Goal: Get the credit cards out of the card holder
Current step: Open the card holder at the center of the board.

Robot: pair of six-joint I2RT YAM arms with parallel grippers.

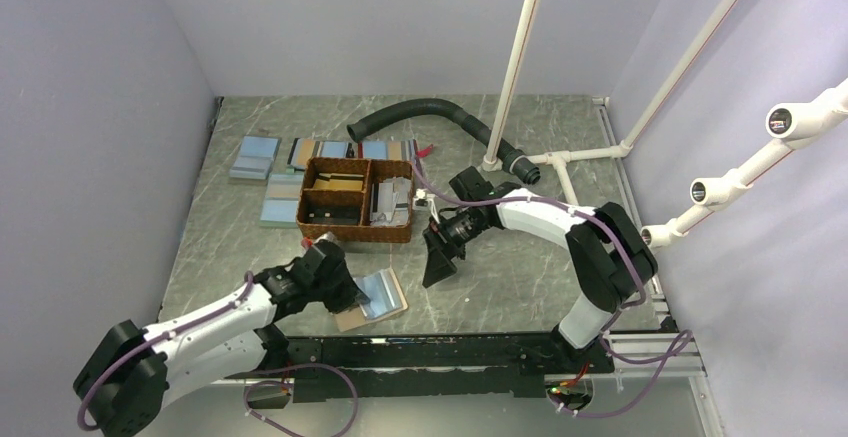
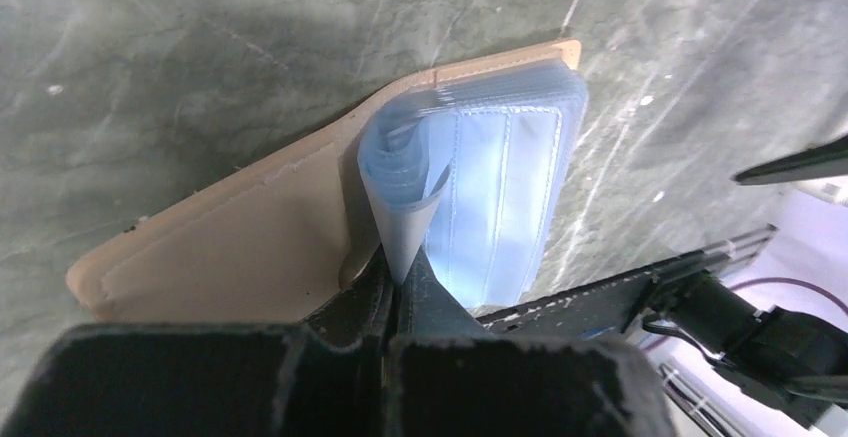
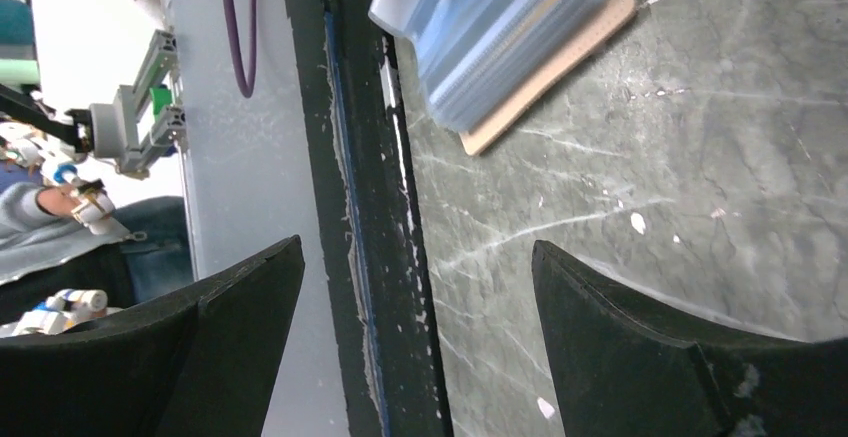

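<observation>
Open card holder (image 1: pixel 375 299) at 6 o'clock of woven basket (image 1: pixel 355 234). Blue inner leaf (image 2: pixel 405 212) pinched by left gripper (image 2: pixel 394 285). Right gripper (image 1: pixel 438 262) spread, at holder's 2 o'clock. Risk: unpinned holder dragged along, slid off table (image 1: pixel 510 287).

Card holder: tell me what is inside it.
Inside the open tan leather bifold card holder lies a stack of light blue plastic sleeves; the left tool pinches one curled leaf. Any cards within are hidden.
</observation>
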